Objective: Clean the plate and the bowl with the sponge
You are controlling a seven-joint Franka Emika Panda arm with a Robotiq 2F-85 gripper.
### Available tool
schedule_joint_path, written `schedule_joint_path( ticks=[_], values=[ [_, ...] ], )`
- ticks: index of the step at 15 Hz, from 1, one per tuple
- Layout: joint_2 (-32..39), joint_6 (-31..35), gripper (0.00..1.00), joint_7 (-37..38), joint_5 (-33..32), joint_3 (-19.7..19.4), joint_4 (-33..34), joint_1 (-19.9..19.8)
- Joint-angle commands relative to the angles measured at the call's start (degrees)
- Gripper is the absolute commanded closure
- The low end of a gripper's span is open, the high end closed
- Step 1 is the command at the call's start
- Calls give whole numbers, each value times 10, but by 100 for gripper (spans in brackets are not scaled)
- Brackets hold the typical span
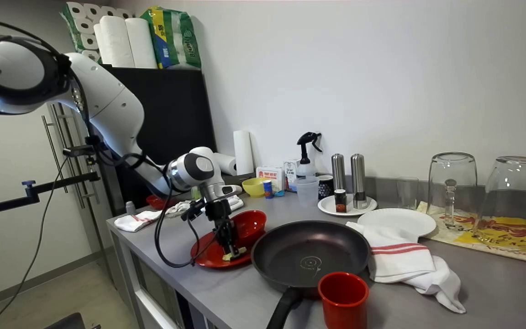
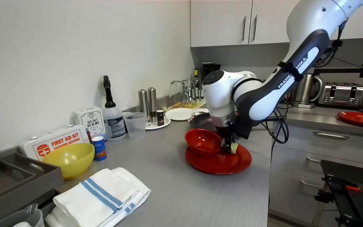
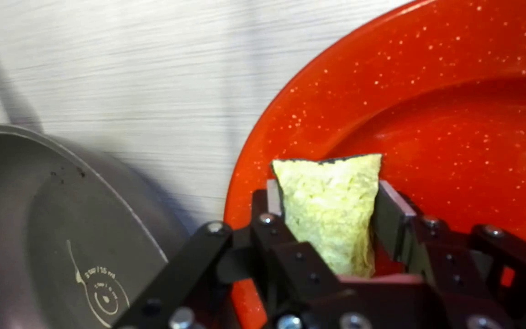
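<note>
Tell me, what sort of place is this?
Most likely a kitchen, though I can't tell whether at a home or a workplace: there's a toaster, a metal kettle and a black frying pan.

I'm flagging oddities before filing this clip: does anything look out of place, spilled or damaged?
The red bowl sits off-centre on the red plate, seemingly tilted, rather than level in the middle. In the wrist view, the frying pan shows dark specks inside, perhaps residue.
</note>
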Motion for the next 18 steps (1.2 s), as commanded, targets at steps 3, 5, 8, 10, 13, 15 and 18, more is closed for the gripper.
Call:
schedule_joint_path(
  ticks=[3, 5, 8, 10, 13, 15, 18],
  values=[
    [8, -30, 75, -47, 52, 7, 14, 2],
    [6, -32, 75, -53, 57, 6, 18, 4],
    [3, -35, 75, -55, 56, 5, 20, 6],
    [0, -37, 75, -55, 53, 3, 19, 7],
    [-3, -40, 75, -53, 49, -3, 15, 4],
    [-5, -44, 75, -51, 46, -9, 13, 1],
    [-7, -48, 75, -51, 46, -14, 11, -3]
  ],
)
